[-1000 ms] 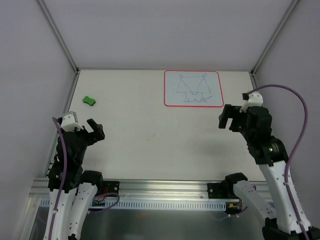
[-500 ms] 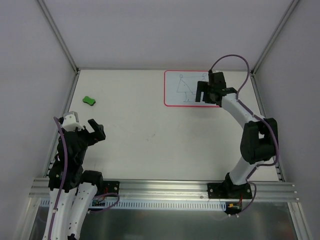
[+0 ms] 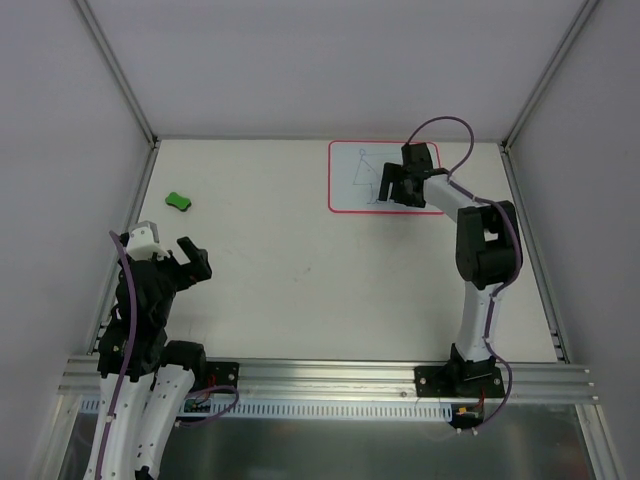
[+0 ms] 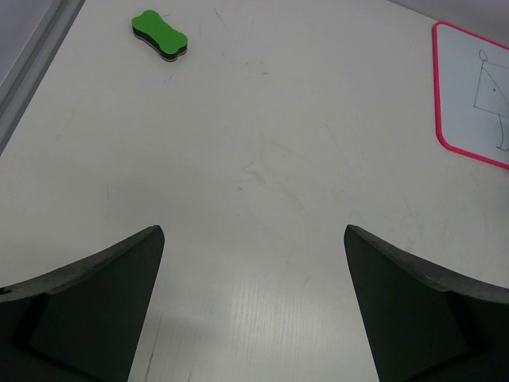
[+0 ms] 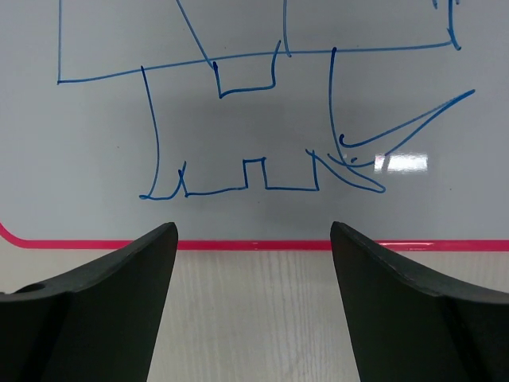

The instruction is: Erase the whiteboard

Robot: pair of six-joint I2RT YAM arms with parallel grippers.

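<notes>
The right gripper [image 5: 253,239], its jaws spread wide and holding nothing, hangs over the near red border of the whiteboard [image 5: 103,127]. The board bears a blue line drawing and lies flat at the far right of the table [image 3: 300,280]. The left gripper [image 4: 253,239], likewise parted and empty, hovers at the near left, well apart from the green bone-shaped eraser [image 4: 160,35] lying far left.

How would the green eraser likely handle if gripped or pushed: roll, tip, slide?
The green eraser lies flat and low on the table, so it probably won't roll or tip. Its narrowed waist likely suits a two-finger pinch. The dark underside layer looks like felt, so a push would probably slide it.
</notes>
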